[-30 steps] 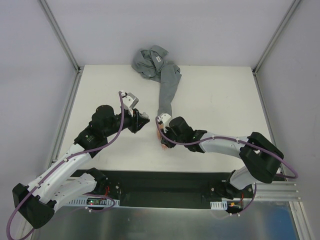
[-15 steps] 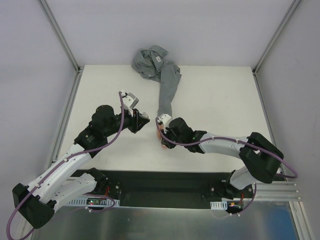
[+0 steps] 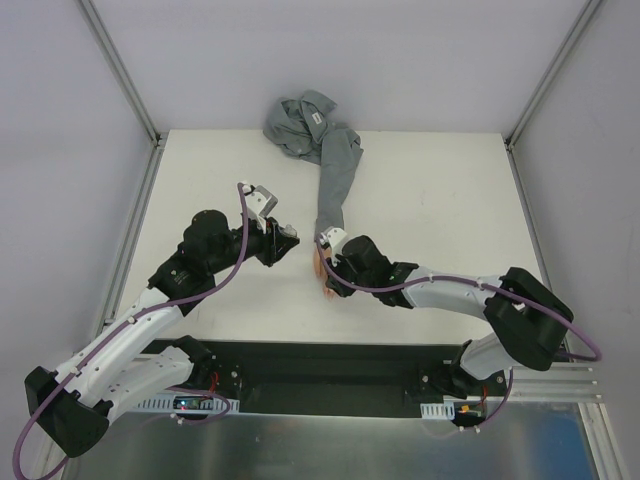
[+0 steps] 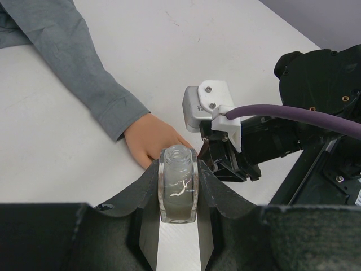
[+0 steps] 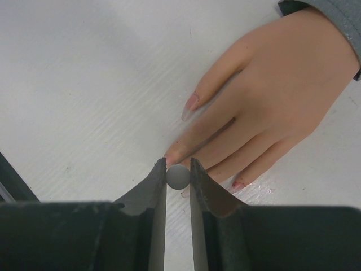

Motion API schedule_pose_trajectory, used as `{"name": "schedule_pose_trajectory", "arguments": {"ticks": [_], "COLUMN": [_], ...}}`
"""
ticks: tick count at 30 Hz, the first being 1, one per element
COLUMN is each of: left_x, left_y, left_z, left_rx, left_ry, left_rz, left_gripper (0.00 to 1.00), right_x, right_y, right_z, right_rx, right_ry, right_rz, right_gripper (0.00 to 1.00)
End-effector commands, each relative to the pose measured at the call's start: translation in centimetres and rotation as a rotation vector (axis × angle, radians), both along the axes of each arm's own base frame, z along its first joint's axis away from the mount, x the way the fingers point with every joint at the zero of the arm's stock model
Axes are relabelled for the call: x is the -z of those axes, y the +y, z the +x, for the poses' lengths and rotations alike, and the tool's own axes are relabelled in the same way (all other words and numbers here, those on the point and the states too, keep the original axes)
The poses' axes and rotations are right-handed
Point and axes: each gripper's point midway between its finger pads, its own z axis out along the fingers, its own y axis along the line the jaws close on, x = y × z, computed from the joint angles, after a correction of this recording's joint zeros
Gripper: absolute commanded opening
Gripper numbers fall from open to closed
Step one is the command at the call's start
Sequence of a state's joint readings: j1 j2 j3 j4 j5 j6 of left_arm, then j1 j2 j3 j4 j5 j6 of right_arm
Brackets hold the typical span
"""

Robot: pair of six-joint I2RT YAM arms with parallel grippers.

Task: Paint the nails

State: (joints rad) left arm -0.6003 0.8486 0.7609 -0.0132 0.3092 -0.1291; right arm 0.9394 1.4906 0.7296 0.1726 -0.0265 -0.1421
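Roughly midway: your left pincer [image 4: 177, 175] clamped on clear bottle [image 4: 178, 195], right pincer [image 5: 178, 168] clamped on grey knob [image 5: 178, 176], likely brush, above nails [image 5: 192, 102] of mannequin hand [image 5: 271, 96] on desk [image 5: 84, 73]; some look pink-tinted, rest to coat.

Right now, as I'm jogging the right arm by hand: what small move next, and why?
Probably draw the brush along the nail beneath: the right claw grips it directly over a fingertip of the hand, its bristles hidden.
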Motion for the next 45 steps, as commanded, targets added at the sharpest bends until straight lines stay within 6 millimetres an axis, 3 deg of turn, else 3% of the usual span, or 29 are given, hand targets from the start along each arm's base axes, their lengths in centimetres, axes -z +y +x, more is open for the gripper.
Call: {"name": "schedule_pose_trajectory", "arguments": {"ticks": [1, 14, 30, 45], "left_x": [-3.0, -3.1, -3.0, -3.2], "left_y": [-0.2, -0.2, -0.3, -0.3], "left_z": [0.4, 0.3, 0.3, 0.2], "left_rx": [0.013, 0.016, 0.020, 0.020], "left_ry": [-0.082, -0.083, -0.081, -0.085], "left_rz": [-0.048, -0.050, -0.050, -0.054], "left_gripper": [0.00, 0.00, 0.00, 0.00], "right_x": [-1.8, -1.3, -1.7, -1.2], "right_y": [0.6, 1.0, 0.2, 0.7], "right_z": [0.1, -0.7, 0.6, -0.9], "right_rx": [-0.010, -0.037, 0.018, -0.030], "right_ry": [-0.020, 0.017, -0.019, 0.038], "right_rz": [0.064, 0.052, 0.065, 0.073], "right_gripper": [0.00, 0.00, 0.01, 0.00]}}
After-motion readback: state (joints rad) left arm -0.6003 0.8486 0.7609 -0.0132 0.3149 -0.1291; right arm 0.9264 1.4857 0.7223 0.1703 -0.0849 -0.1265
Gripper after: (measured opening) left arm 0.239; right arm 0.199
